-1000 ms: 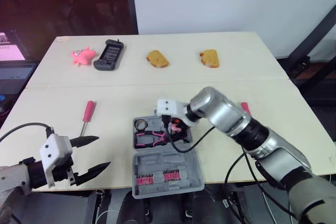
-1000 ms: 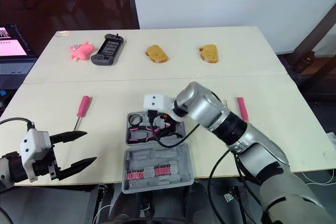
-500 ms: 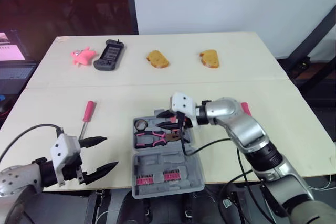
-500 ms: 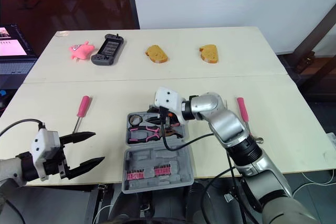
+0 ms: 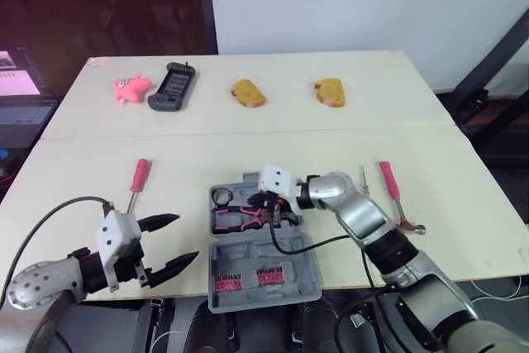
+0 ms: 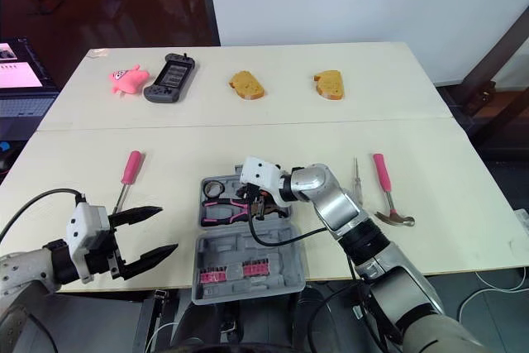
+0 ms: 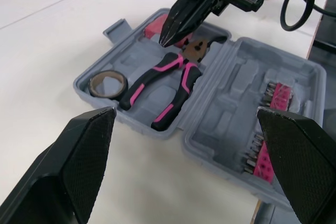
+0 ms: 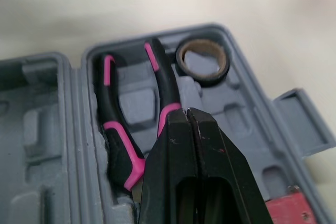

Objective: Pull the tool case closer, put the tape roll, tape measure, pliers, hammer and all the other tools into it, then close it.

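The grey tool case point(image 5: 273, 255) lies open near the table's front edge. In its tray are pink-handled pliers point(image 5: 240, 217), a tape roll point(image 5: 221, 197) and a red tape measure point(image 7: 156, 24). My right gripper point(image 5: 269, 204) is shut and empty, with its tips just above the pliers' head point(image 8: 126, 171). To the right of the case, a pink-handled hammer point(image 5: 395, 197) and a thin metal tool point(image 5: 362, 179) lie on the table. A pink screwdriver point(image 5: 137, 181) lies left of the case. My left gripper point(image 5: 187, 237) hangs open at the front left, apart from the case.
Pink bits point(image 5: 246, 280) line the case lid. Along the far edge sit a pink toy point(image 5: 130, 87), a black handheld device point(image 5: 172, 86) and two bread-like pieces point(image 5: 247, 93) point(image 5: 330, 92). A cable loops from my right wrist across the lid.
My right gripper went from open to shut over the pliers, and that arm swung lower, uncovering the hammer and thin tool. My left gripper drifted right, toward the case.
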Controlling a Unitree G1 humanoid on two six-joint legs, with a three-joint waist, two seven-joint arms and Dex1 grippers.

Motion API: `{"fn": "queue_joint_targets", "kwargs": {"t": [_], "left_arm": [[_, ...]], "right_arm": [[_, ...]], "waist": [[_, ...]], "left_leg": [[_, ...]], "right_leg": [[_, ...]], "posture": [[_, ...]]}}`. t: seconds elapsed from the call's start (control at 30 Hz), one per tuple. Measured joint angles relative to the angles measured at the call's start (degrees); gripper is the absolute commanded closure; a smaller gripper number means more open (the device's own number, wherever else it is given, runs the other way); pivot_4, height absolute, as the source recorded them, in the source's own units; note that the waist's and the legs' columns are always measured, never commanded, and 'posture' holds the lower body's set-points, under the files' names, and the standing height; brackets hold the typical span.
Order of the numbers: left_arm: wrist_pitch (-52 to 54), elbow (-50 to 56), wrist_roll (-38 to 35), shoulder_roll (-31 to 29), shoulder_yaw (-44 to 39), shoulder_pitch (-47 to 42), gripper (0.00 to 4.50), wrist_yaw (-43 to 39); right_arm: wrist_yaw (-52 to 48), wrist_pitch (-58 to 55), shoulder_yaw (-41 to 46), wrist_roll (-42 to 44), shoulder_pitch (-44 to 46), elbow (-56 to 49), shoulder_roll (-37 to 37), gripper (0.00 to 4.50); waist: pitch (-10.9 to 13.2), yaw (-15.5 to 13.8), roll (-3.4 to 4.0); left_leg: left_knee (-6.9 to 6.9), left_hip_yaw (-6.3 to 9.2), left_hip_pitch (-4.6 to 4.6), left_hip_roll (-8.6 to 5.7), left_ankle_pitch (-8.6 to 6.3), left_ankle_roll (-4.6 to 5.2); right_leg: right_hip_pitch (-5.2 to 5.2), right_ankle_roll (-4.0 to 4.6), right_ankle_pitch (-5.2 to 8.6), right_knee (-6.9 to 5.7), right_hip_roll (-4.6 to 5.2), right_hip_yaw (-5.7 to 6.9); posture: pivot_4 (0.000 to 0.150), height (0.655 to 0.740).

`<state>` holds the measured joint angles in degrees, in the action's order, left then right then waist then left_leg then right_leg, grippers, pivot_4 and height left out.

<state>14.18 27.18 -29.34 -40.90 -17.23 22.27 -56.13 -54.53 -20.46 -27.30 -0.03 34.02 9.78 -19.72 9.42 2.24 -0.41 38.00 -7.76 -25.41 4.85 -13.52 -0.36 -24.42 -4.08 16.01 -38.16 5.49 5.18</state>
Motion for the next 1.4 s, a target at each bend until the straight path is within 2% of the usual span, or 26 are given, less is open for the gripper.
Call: {"fn": "queue_joint_targets", "kwargs": {"t": [0.33, 0.8, 1.0, 1.13, 1.23, 1.37, 1.4], "left_arm": [[-0.1, -0.03, 1.21, -0.35, -0.08, -0.04, 0.0, -0.05], [3.7, -1.37, 2.88, -2.87, 0.23, 0.18, 0.0, 1.17], [5.03, -2.84, 3.62, -3.52, 0.5, -1.1, 0.0, 1.1], [5.22, -6.46, 3.66, -4.17, 0.19, -3.23, 0.0, 0.8], [4.5, -9.11, 3.68, -6.19, 0.13, -5.47, 0.0, -1.81], [3.5, -13.01, 3.56, -8.68, -0.3, -7.57, 0.0, -6.12], [1.49, -14.17, 3.59, -9.14, 0.08, -8.59, 0.24, -8.4]], "right_arm": [[-0.64, 3.37, -3.07, -4.2, 2.03, 7.73, 2.32, 4.45], [0.47, 4.79, -4.08, -7.89, 3.1, 12.13, 5.16, 4.45], [1.32, 7.97, -1.63, -6.57, 2.04, 12.38, 5.61, 4.45], [0.63, 8.62, 6.55, 0.01, 2.44, 5.56, 4.68, 4.45], [-3.43, 5.8, 11.18, 6.0, 3.11, -3.74, -0.17, 4.45], [-8.27, 2.32, 14.42, 9.25, 1.51, -9.66, -8.41, 4.45], [-10.57, 2.49, 14.46, 9.57, -0.38, -11.47, -12.08, 4.49]], "waist": [[-0.29, 0.29, -0.08], [-1.19, 0.28, -0.42], [-1.11, 0.26, -0.36], [-0.87, 0.06, -0.15], [-0.85, -0.34, -0.19], [-0.83, -0.4, -0.17], [-0.79, -0.57, -0.18]], "left_leg": [[-0.02, 0.04, 0.24, 0.04, 0.0, -0.03], [-0.78, -0.02, 1.71, 0.11, -0.07, -0.33], [-0.87, -0.05, 1.67, 0.11, -0.06, -0.34], [-0.77, -0.06, 0.81, 0.06, 0.12, -0.23], [-0.81, -0.03, 0.77, 0.02, 0.11, -0.23], [-0.83, -0.05, 0.79, 0.0, 0.11, -0.24], [-0.84, -0.05, 0.78, 0.01, 0.11, -0.24]], "right_leg": [[0.18, 0.02, 0.01, 0.0, -0.06, 0.0], [1.04, 0.52, 0.33, 0.19, 0.13, -0.06], [0.96, 0.51, 0.35, 0.19, 0.14, -0.1], [0.41, 0.32, 0.21, 0.08, 0.15, -0.13], [0.28, 0.29, 0.22, 0.12, 0.11, -0.07], [0.13, 0.47, 0.32, 0.16, 0.11, -0.06], [0.1, 0.48, 0.33, 0.17, 0.13, -0.06]], "posture": [[0.15, 0.7188], [0.15, 0.7188], [0.15, 0.7188], [0.15, 0.7188], [0.15, 0.7188], [0.15, 0.7188], [0.15, 0.7188]]}}
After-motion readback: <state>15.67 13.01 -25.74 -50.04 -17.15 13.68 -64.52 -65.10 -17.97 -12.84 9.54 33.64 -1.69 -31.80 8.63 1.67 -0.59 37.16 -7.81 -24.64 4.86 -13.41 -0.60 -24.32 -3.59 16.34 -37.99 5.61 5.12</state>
